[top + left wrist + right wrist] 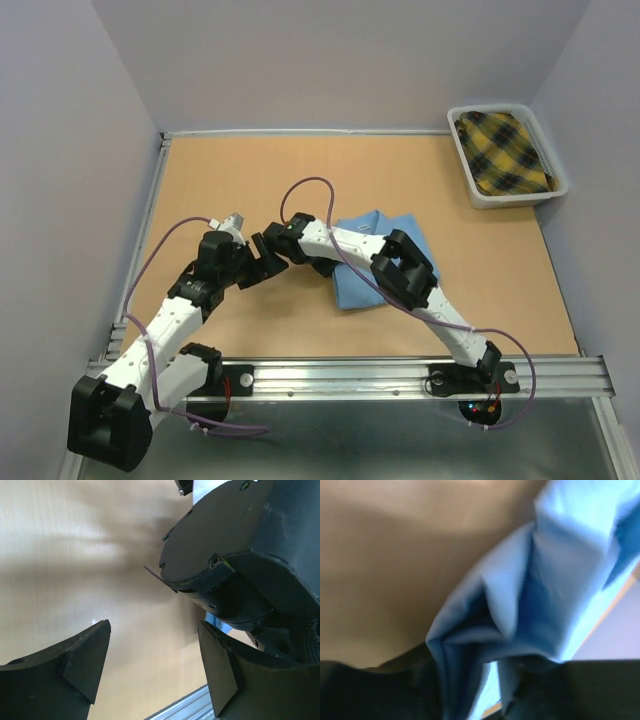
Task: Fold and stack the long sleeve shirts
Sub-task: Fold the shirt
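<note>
- The wooden desk is carrying everything, with pale walls closing it in on three sides.
- The right arm is stretching leftward from its base, crossing right over the shirt.
- The left arm is angling up and in, its wrist sitting just beside the right arm's wrist joint.
- The light blue shirt is lying folded near the middle of the desk, partly under the right arm.
- A grey bin is sitting in the far right corner, well apart from the shirt.
- A yellow-and-black plaid cloth is lying inside that bin.
- The right pincer is sitting at the shirt's left edge with blue cloth bunching up between its fingers; the blur is hiding whether it is clamping or loose.
- The left pincer is hanging wide above bare desk, gripping nothing.
</note>
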{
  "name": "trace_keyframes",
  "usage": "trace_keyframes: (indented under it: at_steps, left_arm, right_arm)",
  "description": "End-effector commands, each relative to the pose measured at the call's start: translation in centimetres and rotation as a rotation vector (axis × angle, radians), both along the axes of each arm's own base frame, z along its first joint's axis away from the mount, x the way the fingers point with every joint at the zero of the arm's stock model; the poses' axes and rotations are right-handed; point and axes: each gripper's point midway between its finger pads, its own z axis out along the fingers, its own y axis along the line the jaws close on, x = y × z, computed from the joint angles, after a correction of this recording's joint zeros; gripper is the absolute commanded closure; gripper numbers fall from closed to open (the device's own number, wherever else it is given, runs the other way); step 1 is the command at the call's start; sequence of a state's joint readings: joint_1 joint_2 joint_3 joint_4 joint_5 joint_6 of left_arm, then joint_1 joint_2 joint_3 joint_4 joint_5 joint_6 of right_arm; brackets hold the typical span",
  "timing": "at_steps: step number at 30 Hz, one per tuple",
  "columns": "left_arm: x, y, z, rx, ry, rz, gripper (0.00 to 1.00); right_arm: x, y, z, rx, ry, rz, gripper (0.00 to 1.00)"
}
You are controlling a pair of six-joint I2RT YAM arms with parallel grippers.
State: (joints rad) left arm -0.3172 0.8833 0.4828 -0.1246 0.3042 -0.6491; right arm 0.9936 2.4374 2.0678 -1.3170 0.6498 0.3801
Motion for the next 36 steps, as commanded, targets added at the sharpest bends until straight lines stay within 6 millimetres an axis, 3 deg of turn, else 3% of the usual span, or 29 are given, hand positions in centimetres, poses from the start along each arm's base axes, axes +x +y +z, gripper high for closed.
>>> trace_keyframes:
  at_steps: [1, 2, 5, 7, 12, 15, 16, 18, 19, 20, 21, 23, 24, 25, 26, 29, 30, 31, 36]
  left_arm:
    - [0.4, 0.2, 0.8, -0.023, -0.041, 0.026, 0.18]
    - [0.4, 0.2, 0.8, -0.023, -0.042, 0.030, 0.18]
    - [0.1, 0.4, 0.7, -0.026, -0.041, 0.039, 0.18]
    - [0.1, 0.7, 0.8, -0.026, -0.047, 0.057, 0.18]
    - [-0.3, 2.0, 2.2, -0.039, -0.089, 0.153, 0.18]
    - [-0.3, 2.0, 3.0, -0.081, -0.107, 0.181, 0.18]
    - [-0.4, 1.7, 3.2, -0.101, -0.103, 0.173, 0.18]
    - [-0.6, 0.3, 2.9, -0.149, -0.071, 0.116, 0.18]
    - [-0.7, -0.2, 2.5, -0.157, -0.049, 0.093, 0.18]
    - [-0.3, -0.9, 2.1, -0.158, -0.020, 0.072, 0.18]
    - [-0.4, -1.5, 2.0, -0.160, -0.005, 0.050, 0.18]
    - [-0.2, -3.8, 2.2, -0.147, 0.008, -0.010, 0.20]
    - [0.0, -5.3, 3.1, -0.142, -0.012, -0.034, 0.21]
    - [0.0, -6.1, 3.0, -0.134, 0.001, -0.050, 0.22]
    - [0.4, -7.0, 2.2, -0.123, 0.028, -0.058, 0.23]
    - [1.9, -9.0, 2.7, -0.117, 0.020, -0.052, 0.28]
    - [2.1, -9.5, 1.5, -0.094, 0.051, -0.048, 0.29]
    - [2.4, -9.8, 1.2, -0.088, 0.057, -0.041, 0.30]
    - [3.7, -11.7, -1.1, -0.054, 0.111, -0.053, 0.30]
  right_arm:
    - [-0.6, 0.8, 1.0, 0.077, 0.007, -0.064, 0.47]
    - [-0.7, 1.8, 1.7, 0.121, 0.009, -0.045, 0.34]
    - [-1.4, 4.2, 2.9, 0.249, 0.051, -0.021, 0.22]
    - [-1.2, 6.2, 5.2, 0.387, 0.038, 0.007, 0.12]
    - [-1.9, 9.5, 10.1, 0.646, 0.043, 0.088, 0.05]
    - [-2.0, 9.4, 13.0, 0.739, 0.019, 0.103, 0.05]
    - [-1.5, 8.0, 12.6, 0.725, 0.010, 0.074, 0.05]
    - [-0.2, 5.9, 15.0, 0.785, -0.069, 0.029, 0.07]
    - [1.4, 3.6, 15.0, 0.801, -0.090, -0.028, 0.09]
    - [0.7, 1.6, 15.5, 0.847, -0.075, -0.047, 0.10]
    - [2.7, -0.6, 15.8, 0.897, -0.118, -0.102, 0.13]
    - [2.1, -4.1, 16.1, 0.947, -0.132, -0.141, 0.15]
    - [3.5, -6.6, 16.4, 0.974, -0.174, -0.189, 0.16]
    - [3.5, -7.9, 16.4, 0.995, -0.173, -0.208, 0.16]
    - [2.6, -9.0, 15.9, 1.041, -0.154, -0.219, 0.16]
    - [3.3, -13.6, 14.9, 1.077, -0.202, -0.319, 0.17]
    - [2.8, -14.5, 13.5, 1.074, -0.194, -0.347, 0.17]
    - [3.1, -16.3, 13.6, 1.082, -0.234, -0.384, 0.17]
    - [2.8, -19.4, 11.6, 1.160, -0.275, -0.473, 0.17]
